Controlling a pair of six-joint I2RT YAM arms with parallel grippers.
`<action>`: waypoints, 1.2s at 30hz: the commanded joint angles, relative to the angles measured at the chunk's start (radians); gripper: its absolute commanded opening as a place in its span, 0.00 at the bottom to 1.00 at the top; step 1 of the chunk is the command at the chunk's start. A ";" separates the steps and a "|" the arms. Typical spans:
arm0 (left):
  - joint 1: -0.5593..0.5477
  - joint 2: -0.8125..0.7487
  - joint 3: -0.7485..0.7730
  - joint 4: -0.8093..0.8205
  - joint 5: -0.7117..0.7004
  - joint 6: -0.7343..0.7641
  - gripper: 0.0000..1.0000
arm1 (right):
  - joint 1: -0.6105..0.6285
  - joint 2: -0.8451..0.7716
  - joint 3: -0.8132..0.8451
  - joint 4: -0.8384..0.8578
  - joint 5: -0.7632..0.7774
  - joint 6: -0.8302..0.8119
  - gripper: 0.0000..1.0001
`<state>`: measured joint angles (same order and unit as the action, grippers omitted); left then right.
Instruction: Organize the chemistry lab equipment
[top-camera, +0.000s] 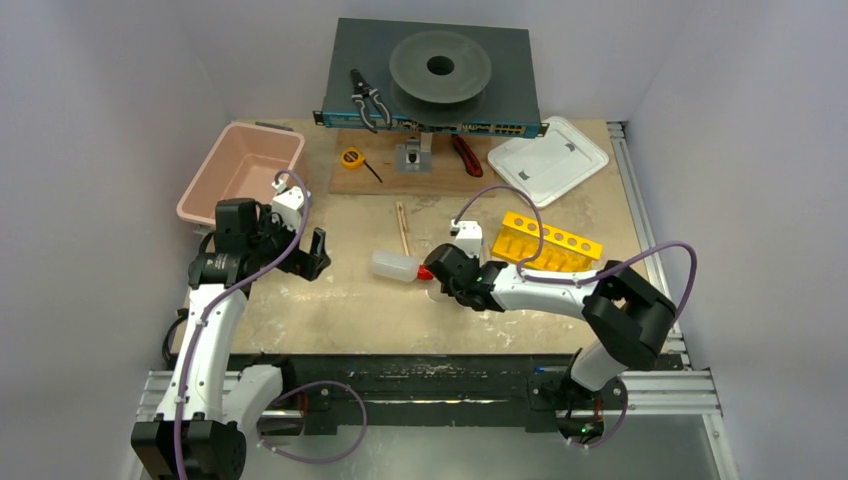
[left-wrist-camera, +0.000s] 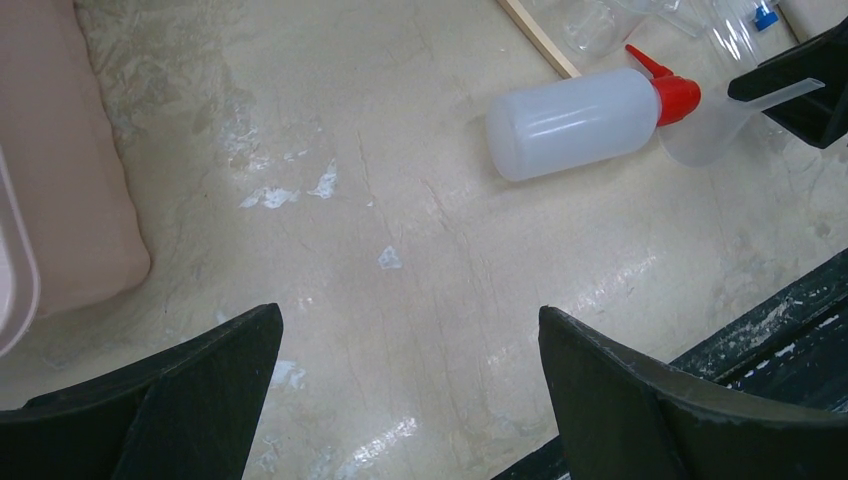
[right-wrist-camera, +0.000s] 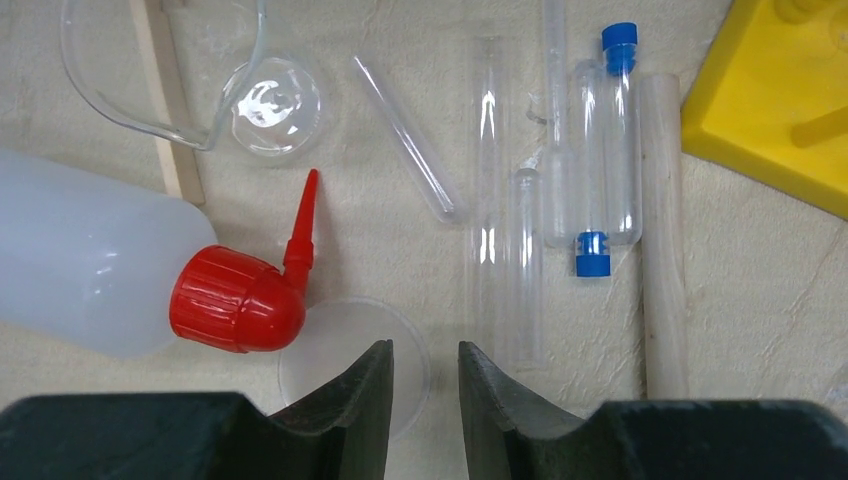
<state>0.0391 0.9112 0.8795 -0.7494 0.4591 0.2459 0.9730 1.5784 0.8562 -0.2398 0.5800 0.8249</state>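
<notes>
— Where are the two hands?

— The left hand (left-wrist-camera: 408, 320) hangs over a bare patch of the table (top-camera: 350, 315), left of the middle. Its fingers are spread as wide as they go, with nothing between them. The right hand (right-wrist-camera: 425, 350) is low over the table near the centre, its fingers almost together with only a thin gap showing.

— Has it got hold of anything?

— I cannot tell. A pale round plastic piece (right-wrist-camera: 320, 365) lies right under its fingertips, partly hidden by one finger. Whether it is pinched does not show.

— And the lab things?

— They all lie loose on the table around that hand. The squeeze bottle (right-wrist-camera: 90, 270) lies on its side just left of the fingers, its red cap (right-wrist-camera: 235, 300) just beside the round piece and its spout pointing away. Beyond the cap sits a small clear dish (right-wrist-camera: 272, 105), with a thin wooden stick (right-wrist-camera: 170, 120) next to it. To the right lie several clear tubes (right-wrist-camera: 490, 180), roughly side by side, two of them with blue caps (right-wrist-camera: 592, 253). Next comes a thicker wooden rod (right-wrist-camera: 662, 250).

— Further out?

— A yellow rack (top-camera: 550, 243) with holes sits just right of the rod. A pink tub (top-camera: 240, 170) is at the far left and a white lid (top-camera: 548, 158) at the far right. At the back, pliers (top-camera: 368, 100) rest on a dark box (top-camera: 500, 60), and a yellow tape measure (top-camera: 351, 157) sits on a board (top-camera: 440, 182) in front of it.
</notes>
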 joint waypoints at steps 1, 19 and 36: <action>0.002 -0.009 0.016 0.026 -0.011 -0.003 1.00 | -0.001 0.000 -0.025 0.034 0.009 0.032 0.29; 0.002 -0.024 0.017 0.041 0.009 0.007 1.00 | -0.002 0.002 -0.046 0.004 0.050 0.050 0.30; 0.003 -0.015 0.032 0.026 0.051 0.015 1.00 | -0.002 0.026 -0.042 -0.031 0.111 0.065 0.36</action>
<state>0.0391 0.9028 0.8795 -0.7414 0.4740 0.2474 0.9730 1.5871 0.8131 -0.2592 0.6460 0.8616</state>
